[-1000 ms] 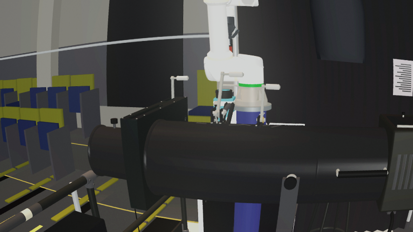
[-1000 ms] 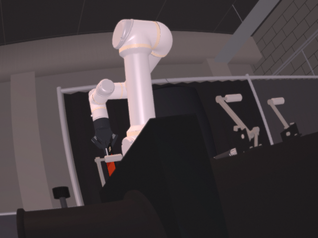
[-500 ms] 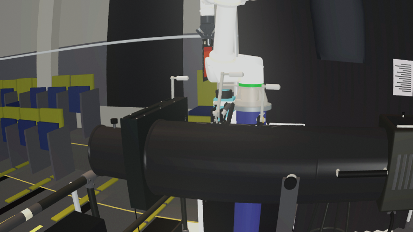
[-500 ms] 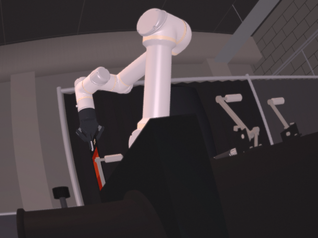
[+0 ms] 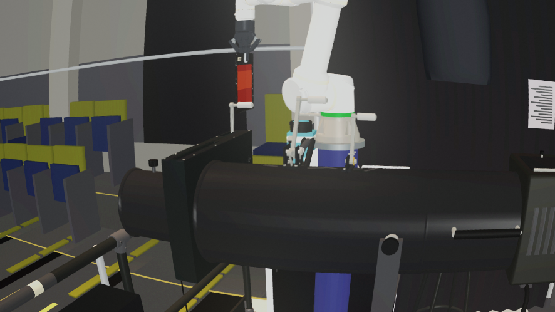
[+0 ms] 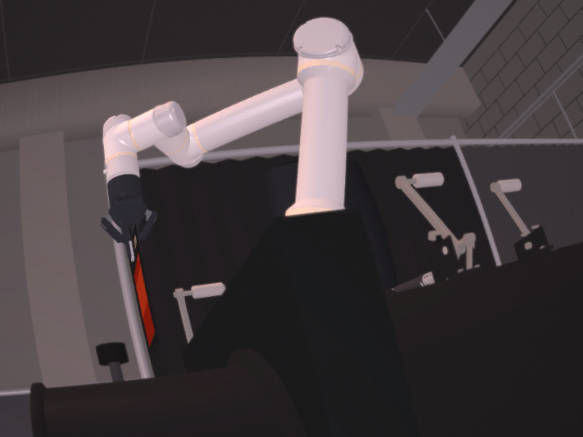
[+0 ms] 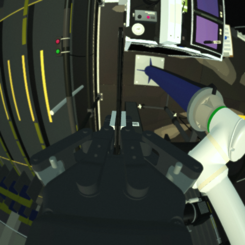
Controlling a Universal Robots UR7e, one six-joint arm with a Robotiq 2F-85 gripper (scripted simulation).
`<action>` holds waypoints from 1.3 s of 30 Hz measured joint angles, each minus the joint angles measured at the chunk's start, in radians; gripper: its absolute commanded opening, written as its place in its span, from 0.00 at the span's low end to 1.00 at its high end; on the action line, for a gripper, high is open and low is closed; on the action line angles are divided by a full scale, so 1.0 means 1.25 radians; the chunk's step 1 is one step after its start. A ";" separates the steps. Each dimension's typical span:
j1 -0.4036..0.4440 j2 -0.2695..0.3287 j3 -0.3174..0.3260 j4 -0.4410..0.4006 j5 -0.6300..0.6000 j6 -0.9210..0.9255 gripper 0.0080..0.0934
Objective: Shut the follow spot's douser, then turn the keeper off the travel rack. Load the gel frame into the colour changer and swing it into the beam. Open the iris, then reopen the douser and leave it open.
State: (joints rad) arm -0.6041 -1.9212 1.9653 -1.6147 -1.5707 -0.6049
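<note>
The lower edge of the gel frame [image 5: 244, 82] is in plain view above the black colour changer box [image 5: 209, 170] at the front of the follow spot. The frame is a thin black rectangle with a red-orange gel, hanging upright from my gripper [image 5: 244, 52], whose fingers are closed on its top edge [image 7: 117, 139]. It hangs above the changer [image 6: 221, 339], next to the changer's white-handled lever [image 5: 240, 105]. Two more white-handled levers [image 5: 310, 101] [image 5: 365, 116] stand further back on the spot's barrel [image 5: 349, 209].
The long black follow spot body fills the foreground, with its lamp housing [image 5: 535, 217] at the right end. My blue pedestal [image 5: 335, 155] stands behind it. Rows of auditorium seats [image 5: 50, 155] lie to the left, beyond a balcony rail [image 5: 58, 267].
</note>
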 measured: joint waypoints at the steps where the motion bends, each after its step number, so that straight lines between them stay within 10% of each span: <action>1: 0.021 0.008 -0.005 -0.003 0.000 0.021 0.00; 14: 0.196 0.089 -0.061 -0.028 0.000 0.196 0.00; 39: 0.256 0.096 -0.066 -0.030 0.000 0.257 0.00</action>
State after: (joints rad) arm -0.2839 -1.8011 1.8824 -1.6521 -1.5709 -0.2833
